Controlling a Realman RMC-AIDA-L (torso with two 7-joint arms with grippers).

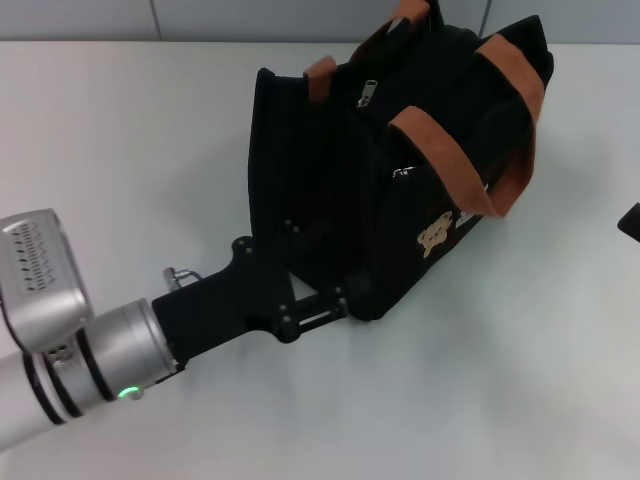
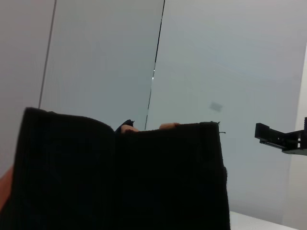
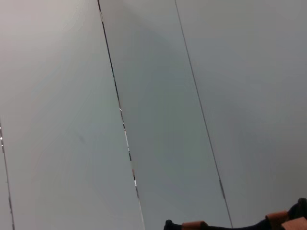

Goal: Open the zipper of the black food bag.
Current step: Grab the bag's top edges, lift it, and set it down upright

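Inventory from the head view: one black food bag [image 1: 400,190], two orange-brown straps [image 1: 455,160], two silver pull tabs, one tan bear patch [image 1: 433,237] and one white table [image 1: 150,150]. We read no brand, label or writing on any of these; a white patch beside the bear is mostly hidden by the strap.

The black food bag stands on the table right of centre, toward the far side, with one end panel facing near-left. The zipper [image 1: 368,93] runs along the bag's top between the two straps — its silver pull tab lies at the far-left end of the track, close to the small orange-brown tab on that end. The second, smaller silver pull [image 1: 403,172] sits on the side pocket, under the nearer strap.

The left gripper [image 1: 330,305] reaches in from the near left and is at the bag's near-left bottom corner, touching or just beside the fabric. Its fingers are partly open, though black parts merge with the black bag. The left wrist view shows the bag's dark end panel [image 2: 120,177] filling the lower frame.

The right gripper [image 1: 630,222] appears only as a dark edge at the right border, well apart from the bag — it is open. The right wrist view shows wall panels and a sliver of the bag's straps [image 3: 288,220].
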